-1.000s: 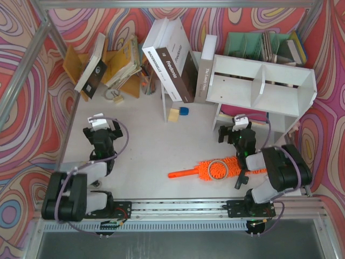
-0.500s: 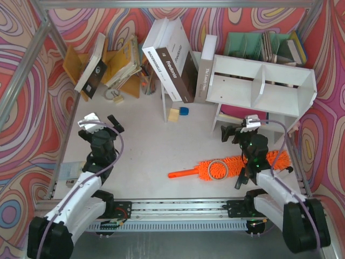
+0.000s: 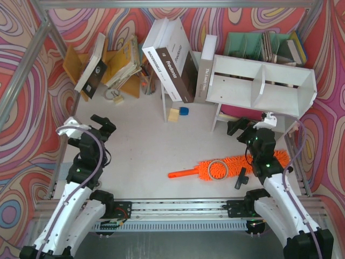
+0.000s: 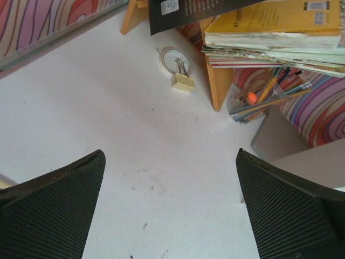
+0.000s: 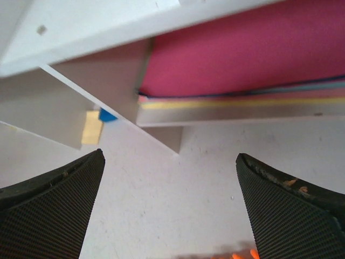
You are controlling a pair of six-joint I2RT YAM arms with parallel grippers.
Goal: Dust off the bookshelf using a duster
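One duster [image 3: 229,165] lies flat on the table [image 3: 140,145], and it has not budged in the last second: fluffy head toward the right arm, slim handle pointing left toward the middle of the table. It rests just in front of the bookshelf [image 3: 259,81], which sits at the back right with both compartments open.

What has changed is the arms. Both have unfolded from a tucked, low pose and risen higher above the table. The right gripper [image 3: 238,128] has swung up and to the right, and now hangs beyond the duster's head, close to the lower front edge of the bookshelf. To me that reads as the very start of the job: arms waking up, no pickup made, no dusting done.

The right gripper's fingers [image 5: 51,210] are spread wide with only bare table between them; a scrap of orange fluff peeks in at the bottom of its wrist view, so the duster is just behind it. The left gripper [image 3: 104,125] has drifted out to the left, well apart from the duster, fingers likewise wide and holding nothing.
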